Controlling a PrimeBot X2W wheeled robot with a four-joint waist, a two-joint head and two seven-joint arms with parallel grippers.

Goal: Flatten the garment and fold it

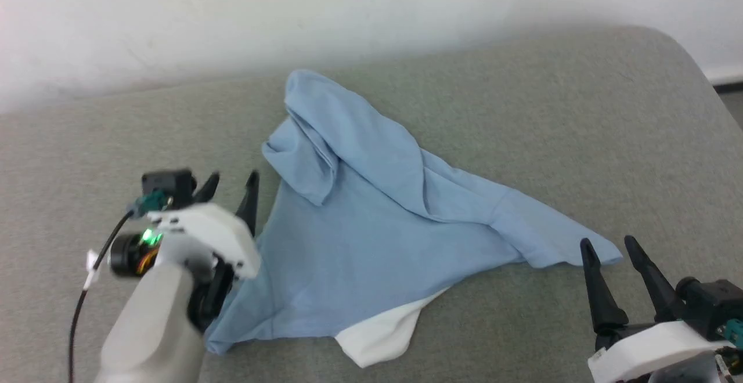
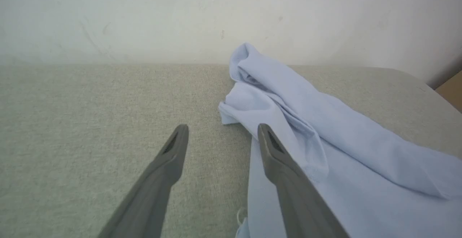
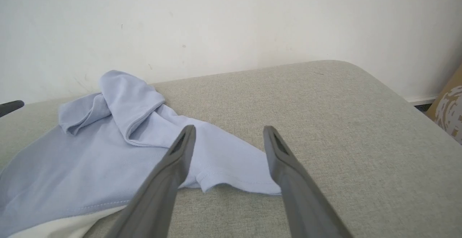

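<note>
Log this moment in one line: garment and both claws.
garment: crumpled, unfolded, on grey cushion | left claw: open at its left edge | right claw: open by its right corner

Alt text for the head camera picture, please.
A crumpled light blue garment with a white part lies on a grey fabric surface. The left claw, open, is at its left edge; the right claw, open, by its right corner.

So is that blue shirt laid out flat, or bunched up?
Bunched up, not flat. The shirt lies crumpled on the grey padded surface, with thick folds heaped at its far end and ridges running across it.
</note>
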